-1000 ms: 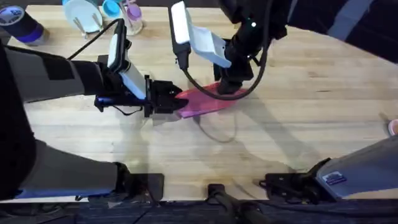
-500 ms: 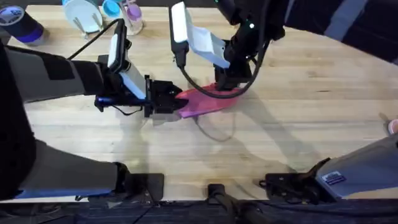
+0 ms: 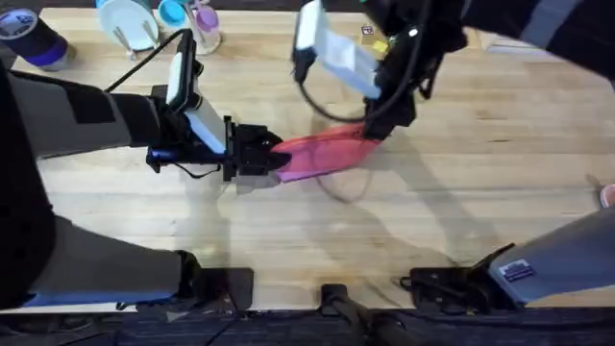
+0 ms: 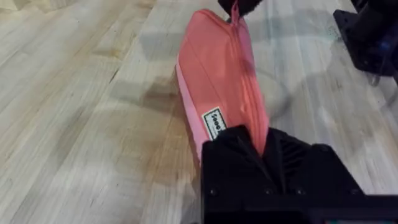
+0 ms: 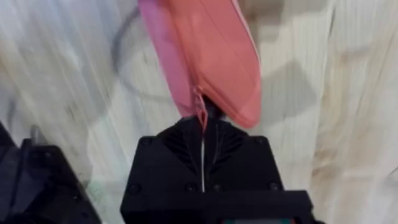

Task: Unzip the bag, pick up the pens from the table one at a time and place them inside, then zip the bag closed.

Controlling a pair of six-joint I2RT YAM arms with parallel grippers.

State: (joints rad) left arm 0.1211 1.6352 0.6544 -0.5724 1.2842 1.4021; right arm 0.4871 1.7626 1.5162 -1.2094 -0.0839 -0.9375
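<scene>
The pink bag [image 3: 327, 152] is held just above the table [image 3: 480, 183], stretched between both grippers. My left gripper [image 3: 276, 157] is shut on the bag's left end; the left wrist view has that end [image 4: 217, 81] pinched between the black fingers [image 4: 236, 152]. My right gripper [image 3: 375, 128] is shut on the small pink zipper pull [image 5: 201, 115] at the bag's right end [image 5: 208, 56]. The zipper [image 4: 244, 74] runs along the top and looks closed over the stretch I see. The pens are out of view.
At the back left corner stand a dark cup with a blue lid [image 3: 29, 38], a pale blue plate [image 3: 130, 21] and a clear cup [image 3: 204, 27]. The table's far right edge curves away [image 3: 577, 82]. Bare wood lies in front of the bag.
My right gripper has moved right and slightly away, and is now shut on the pull; the bag's right end followed and the bag looks longer. The left gripper has held still.
</scene>
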